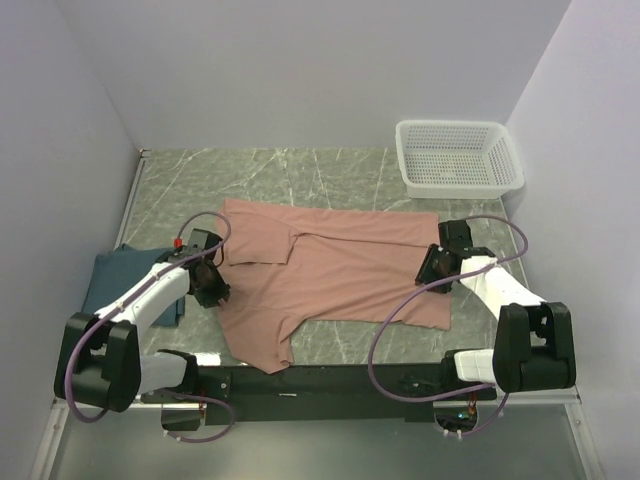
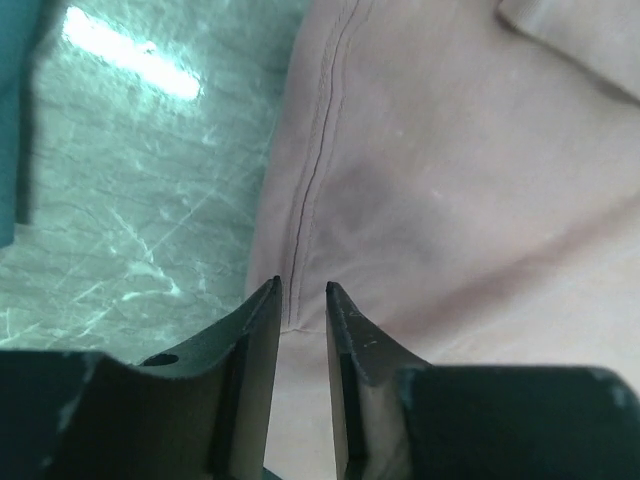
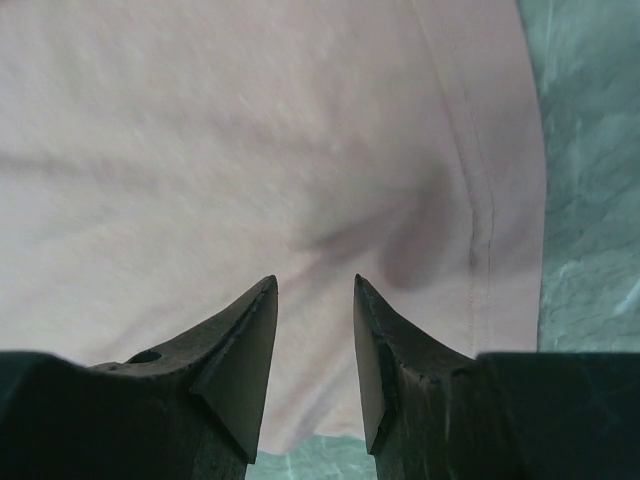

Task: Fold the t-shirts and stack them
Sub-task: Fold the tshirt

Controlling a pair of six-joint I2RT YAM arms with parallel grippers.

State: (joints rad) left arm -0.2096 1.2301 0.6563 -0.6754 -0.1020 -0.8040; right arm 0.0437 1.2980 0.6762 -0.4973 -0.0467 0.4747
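Note:
The salmon-pink t-shirt (image 1: 330, 275) lies spread flat across the middle of the table. The dark teal-blue t-shirt (image 1: 118, 282) lies at the left edge, partly under my left arm; a strip of it shows in the left wrist view (image 2: 12, 110). My left gripper (image 1: 212, 285) is low over the pink shirt's left edge; its jaws (image 2: 302, 288) stand a narrow gap apart over a seam (image 2: 305, 200). My right gripper (image 1: 437, 266) is low over the shirt's right edge, open (image 3: 315, 282), with creased pink cloth (image 3: 250, 150) under its tips.
A white mesh basket (image 1: 460, 157) stands at the back right corner. Grey walls close in the left, back and right sides. Bare green marble table (image 1: 300, 172) shows behind the shirt and in front of it.

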